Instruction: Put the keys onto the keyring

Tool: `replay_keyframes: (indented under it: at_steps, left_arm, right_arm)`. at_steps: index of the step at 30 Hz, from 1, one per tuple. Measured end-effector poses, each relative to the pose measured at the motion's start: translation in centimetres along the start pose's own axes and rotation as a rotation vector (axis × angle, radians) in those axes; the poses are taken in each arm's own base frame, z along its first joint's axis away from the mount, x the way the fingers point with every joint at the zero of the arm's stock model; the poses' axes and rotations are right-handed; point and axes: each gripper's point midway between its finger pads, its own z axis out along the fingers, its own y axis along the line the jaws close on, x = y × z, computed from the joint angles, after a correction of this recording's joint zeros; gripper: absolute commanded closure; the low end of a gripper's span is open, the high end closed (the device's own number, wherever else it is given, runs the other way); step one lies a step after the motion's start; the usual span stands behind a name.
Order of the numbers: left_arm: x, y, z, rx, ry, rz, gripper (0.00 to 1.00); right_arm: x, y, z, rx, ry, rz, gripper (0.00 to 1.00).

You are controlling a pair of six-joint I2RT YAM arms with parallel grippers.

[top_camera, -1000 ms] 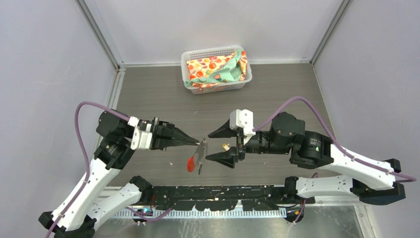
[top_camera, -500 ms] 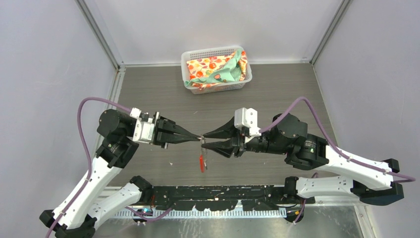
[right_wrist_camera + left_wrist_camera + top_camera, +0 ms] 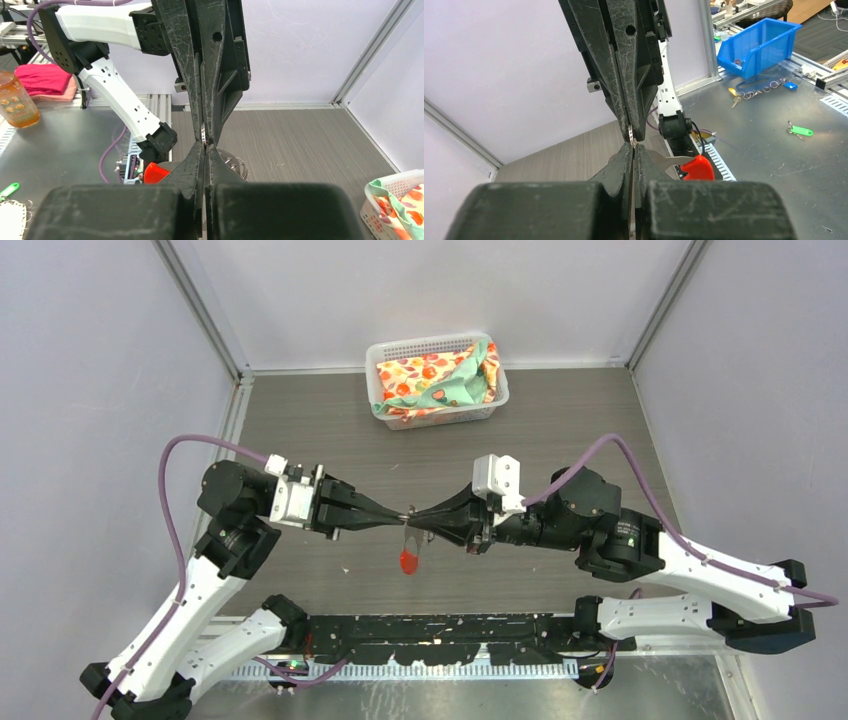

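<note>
left hand [image 3: 397, 517] from 9 o'clock, right hand [image 3: 419, 517] from 3, both clamp the keyring [image 3: 408, 531]; tag [image 3: 408, 561] hangs toward 6.

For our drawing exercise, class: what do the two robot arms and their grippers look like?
The left arm and right arm are white shells with black joints, each trailing a purple cable. The left gripper and right gripper have black, scuffed jaws tapering to points, behind a white wrist block.
</note>
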Motion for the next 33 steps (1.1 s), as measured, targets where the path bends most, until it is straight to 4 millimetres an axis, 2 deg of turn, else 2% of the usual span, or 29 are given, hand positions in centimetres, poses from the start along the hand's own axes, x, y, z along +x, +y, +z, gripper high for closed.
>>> replay_keyframes:
  at_steps: [3,5,7,8,10,14,20,28,33]
  left_arm:
    - [0.0,0.0,0.0,0.002,0.000,-0.003,0.97]
    - [0.1,-0.1,0.0,0.004,0.002,-0.004,0.69]
    - [0.3,-0.1,0.0,0.006,0.009,-0.003,0.49]
    - [0.7,-0.2,-0.1,0.004,0.021,-0.015,0.42]
    - [1.8,-0.4,-0.3,0.006,0.054,-0.036,0.37]
    - [4.3,-0.6,-0.9,-0.006,0.140,-0.081,0.38]
    - [7.1,-0.8,-1.7,-0.032,0.232,-0.114,0.53]
    - [8.2,-0.9,-2.3,-0.040,0.274,-0.083,0.68]
    - [8.9,-1.4,-2.4,-0.026,0.283,-0.089,0.69]
  right_arm:
    - [0.0,-0.3,0.2,0.015,0.027,0.009,0.99]
    - [-0.1,-0.6,0.3,0.029,0.056,0.023,0.99]
    - [0.1,-0.8,0.5,0.041,0.103,0.040,0.99]
    - [0.2,-1.0,0.6,0.050,0.131,0.050,0.99]
    - [0.9,-1.4,0.8,0.071,0.205,0.069,0.99]
    - [2.9,-2.0,0.6,0.115,0.372,0.102,0.99]
    - [6.2,-2.1,-0.2,0.147,0.618,0.140,0.99]
    - [9.0,-1.7,0.0,0.142,0.814,0.175,0.99]
    - [9.3,-1.1,0.3,0.109,0.858,0.193,0.99]
